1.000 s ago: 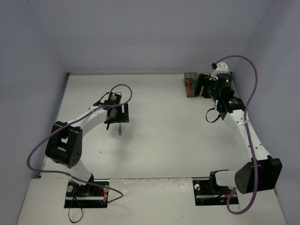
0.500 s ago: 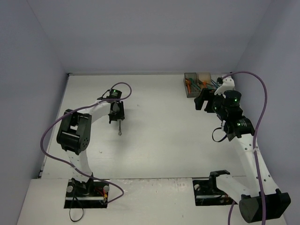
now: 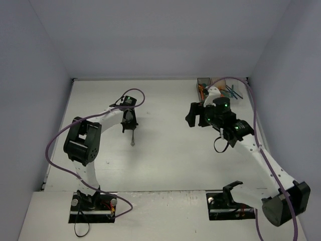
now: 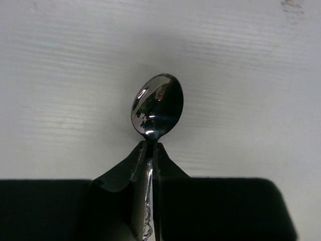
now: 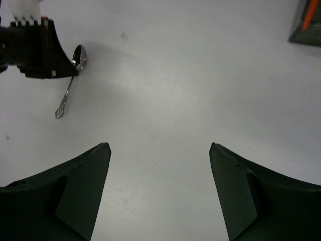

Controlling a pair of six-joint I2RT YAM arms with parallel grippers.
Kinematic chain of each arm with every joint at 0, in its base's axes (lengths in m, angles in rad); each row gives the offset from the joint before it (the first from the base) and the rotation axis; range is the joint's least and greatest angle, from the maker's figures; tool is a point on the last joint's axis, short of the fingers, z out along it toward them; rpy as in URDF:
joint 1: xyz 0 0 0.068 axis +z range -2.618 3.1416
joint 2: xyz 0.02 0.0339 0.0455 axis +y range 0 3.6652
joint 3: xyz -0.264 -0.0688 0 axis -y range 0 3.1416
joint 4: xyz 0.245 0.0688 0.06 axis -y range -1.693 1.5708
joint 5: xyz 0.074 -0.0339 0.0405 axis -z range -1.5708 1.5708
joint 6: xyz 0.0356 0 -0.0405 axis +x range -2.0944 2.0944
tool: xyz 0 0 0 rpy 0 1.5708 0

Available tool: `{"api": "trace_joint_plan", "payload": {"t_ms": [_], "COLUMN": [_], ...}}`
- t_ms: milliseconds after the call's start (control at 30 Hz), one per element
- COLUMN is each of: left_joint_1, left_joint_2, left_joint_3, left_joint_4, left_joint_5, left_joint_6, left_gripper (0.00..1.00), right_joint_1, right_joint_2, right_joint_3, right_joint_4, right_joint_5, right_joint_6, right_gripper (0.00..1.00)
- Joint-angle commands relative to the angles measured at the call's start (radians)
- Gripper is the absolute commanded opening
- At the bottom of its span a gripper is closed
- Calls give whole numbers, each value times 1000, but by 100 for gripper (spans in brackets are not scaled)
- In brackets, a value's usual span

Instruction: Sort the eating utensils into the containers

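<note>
White tabletop (image 3: 165, 155), lilac walls, and here's the change: the left gripper (image 4: 150, 145) has snapped together on the neck of the silver spoon (image 4: 157, 106), well to the left of the containers (image 3: 201, 83) in the far corner. That's the pick made, and I'd say the carry across to them comes next. Meanwhile the right gripper (image 5: 159, 191) has swung away from the containers toward mid-table, fingers wide apart, holding nothing. No brand, label or writing is readable anywhere.

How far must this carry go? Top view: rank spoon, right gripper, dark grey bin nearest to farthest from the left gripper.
1. spoon, held by left gripper
2. right gripper, centre-right
3. dark grey bin, far right
</note>
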Motion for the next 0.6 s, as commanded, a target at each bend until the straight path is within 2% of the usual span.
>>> {"api": "trace_joint_plan", "payload": {"t_ms": [0, 333, 567], "left_joint_1": [-42, -102, -136], "left_joint_2": [-115, -247, -303], "left_joint_3": [94, 157, 133], "left_joint_4": [-33, -2, 89], "left_joint_5": [18, 79, 114], "left_joint_6": [-158, -391, -481], "left_gripper": [0, 0, 0], "right_joint_1": [137, 319, 346], "right_joint_2": [91, 276, 330], "right_joint_3": [90, 151, 150], "right_joint_4": [58, 196, 263], "right_joint_5": [68, 70, 81], "right_joint_6": [38, 168, 237], "right_gripper": [77, 74, 69]}}
